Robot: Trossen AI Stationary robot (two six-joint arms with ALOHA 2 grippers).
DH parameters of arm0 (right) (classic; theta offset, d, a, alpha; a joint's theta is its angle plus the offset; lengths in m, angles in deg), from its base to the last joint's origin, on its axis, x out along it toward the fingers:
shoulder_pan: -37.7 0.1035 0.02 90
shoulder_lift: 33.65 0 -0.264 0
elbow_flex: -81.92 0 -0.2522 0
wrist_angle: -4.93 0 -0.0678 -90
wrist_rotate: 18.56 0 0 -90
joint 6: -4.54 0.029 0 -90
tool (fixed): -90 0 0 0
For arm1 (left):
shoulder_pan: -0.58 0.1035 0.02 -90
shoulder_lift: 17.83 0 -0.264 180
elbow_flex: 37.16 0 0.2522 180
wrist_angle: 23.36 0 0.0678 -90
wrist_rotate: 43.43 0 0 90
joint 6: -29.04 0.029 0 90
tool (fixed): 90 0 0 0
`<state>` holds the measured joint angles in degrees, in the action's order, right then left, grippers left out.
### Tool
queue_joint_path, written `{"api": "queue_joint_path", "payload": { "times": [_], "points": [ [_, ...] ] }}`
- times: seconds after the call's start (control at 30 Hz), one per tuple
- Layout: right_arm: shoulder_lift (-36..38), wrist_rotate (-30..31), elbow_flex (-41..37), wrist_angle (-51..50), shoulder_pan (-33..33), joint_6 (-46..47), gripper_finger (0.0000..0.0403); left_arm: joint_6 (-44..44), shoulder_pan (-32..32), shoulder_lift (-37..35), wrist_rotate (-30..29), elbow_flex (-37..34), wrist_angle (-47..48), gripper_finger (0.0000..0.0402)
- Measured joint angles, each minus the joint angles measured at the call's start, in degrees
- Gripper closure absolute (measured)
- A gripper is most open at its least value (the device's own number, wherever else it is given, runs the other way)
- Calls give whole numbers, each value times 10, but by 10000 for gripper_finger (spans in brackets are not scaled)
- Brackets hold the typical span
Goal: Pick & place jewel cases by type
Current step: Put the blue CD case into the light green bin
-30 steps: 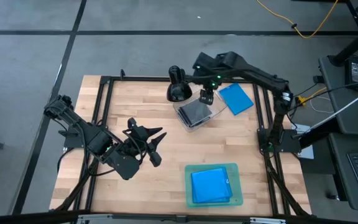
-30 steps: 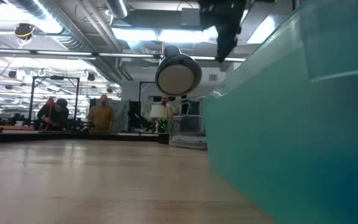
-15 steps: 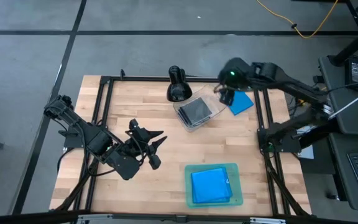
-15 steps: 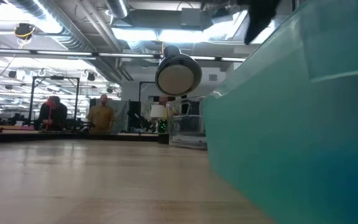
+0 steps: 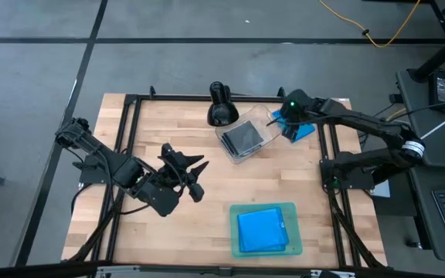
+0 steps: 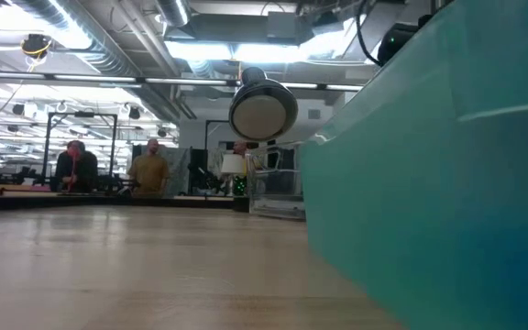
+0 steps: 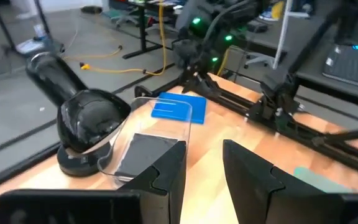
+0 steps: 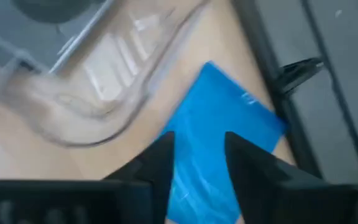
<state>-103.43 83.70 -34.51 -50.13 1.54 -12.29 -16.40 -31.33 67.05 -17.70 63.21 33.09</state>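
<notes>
From above, your right gripper (image 5: 283,123) hangs over the loose blue case (image 5: 303,128) beside the clear tub (image 5: 243,139) holding black cases (image 5: 243,137); blue cases (image 5: 263,230) lie in the teal tray (image 5: 293,210). Your left gripper (image 5: 198,176) waits mid-table, released. In your right wrist view, released fingers (image 8: 160,163) straddle that case.
</notes>
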Motion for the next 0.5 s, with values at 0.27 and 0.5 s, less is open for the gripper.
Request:
{"api": "queue_joint_path", "payload": {
  "times": [0.27, 0.5],
  "points": [
    [4, -86, 15, 66, -98, -31, 393, -20, 25, 0, -1, 0, -5, 302],
    [-88, -138, 15, 68, -180, -28, 397, -19, 46, 0, -1, 0, -5, 302]
  ]
}}
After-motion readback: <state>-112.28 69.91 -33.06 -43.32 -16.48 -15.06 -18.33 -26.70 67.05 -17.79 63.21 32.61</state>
